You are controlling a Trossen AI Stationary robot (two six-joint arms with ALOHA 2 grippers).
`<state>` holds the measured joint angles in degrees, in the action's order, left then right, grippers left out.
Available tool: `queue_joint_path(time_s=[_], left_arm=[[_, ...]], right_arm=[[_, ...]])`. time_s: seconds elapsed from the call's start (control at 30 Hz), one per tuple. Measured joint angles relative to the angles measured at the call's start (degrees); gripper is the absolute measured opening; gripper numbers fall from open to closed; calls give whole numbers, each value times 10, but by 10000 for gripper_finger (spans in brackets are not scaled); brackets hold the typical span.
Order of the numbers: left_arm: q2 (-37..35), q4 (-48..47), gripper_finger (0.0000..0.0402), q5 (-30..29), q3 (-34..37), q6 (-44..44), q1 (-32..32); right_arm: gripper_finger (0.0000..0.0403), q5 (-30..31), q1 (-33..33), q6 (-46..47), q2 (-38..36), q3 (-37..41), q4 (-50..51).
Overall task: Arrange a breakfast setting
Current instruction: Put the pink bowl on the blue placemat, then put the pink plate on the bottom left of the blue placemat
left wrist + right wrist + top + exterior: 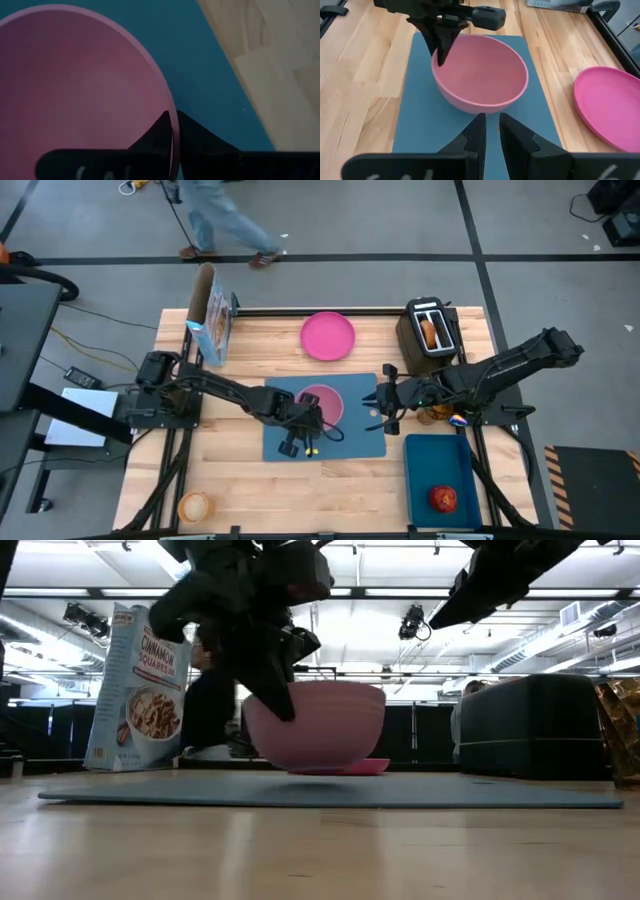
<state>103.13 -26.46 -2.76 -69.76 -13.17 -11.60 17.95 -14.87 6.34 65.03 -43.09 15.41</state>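
The pink bowl (324, 402) is held just above the large blue mat (355, 442) at the table's middle. In the low view its bottom (312, 770) hangs a little above the mat's surface. My left gripper (308, 418) is shut on its rim. My right gripper (384, 406) hovers over the mat's right edge, empty, fingers a narrow gap apart (491, 120), pointing at the bowl. The pink plate (328, 337) lies on the table beyond the mat. The red apple (444, 498) lies in the dark blue tray. An amber cup (194, 505) stands near left. My left gripper pinches the bowl's rim (173, 117) on its near-left side, one finger (157, 131) inside the bowl and one (200, 137) outside. The fingers come from above, pointing down (441, 47). The bowl is upright.
A black toaster (430, 330) with a bagel in its slot stands far right. A cereal box (210, 322) stands far left. The dark blue tray (432, 465) lies near right. Small items (450, 418) lie by the right arm's base. A person walks beyond the table (225, 225).
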Motion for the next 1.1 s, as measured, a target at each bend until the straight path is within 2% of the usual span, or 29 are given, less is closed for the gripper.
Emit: queue_joint_path(time_s=[0.57,0.7,0.87,1.1], left_arm=[[24,13,35,-2,0,-10,-2],[17,14,63,-2,0,-10,-1],[1,21,115,-2,0,-10,1],[-84,-57,172,-1,0,-16,15]], right_arm=[[71,0,0,-2,4,0,-4],[87,3,0,-14,4,0,-7],[107,33,1,-15,-1,0,-14],[112,36,18,-45,-14,-23,-17]])
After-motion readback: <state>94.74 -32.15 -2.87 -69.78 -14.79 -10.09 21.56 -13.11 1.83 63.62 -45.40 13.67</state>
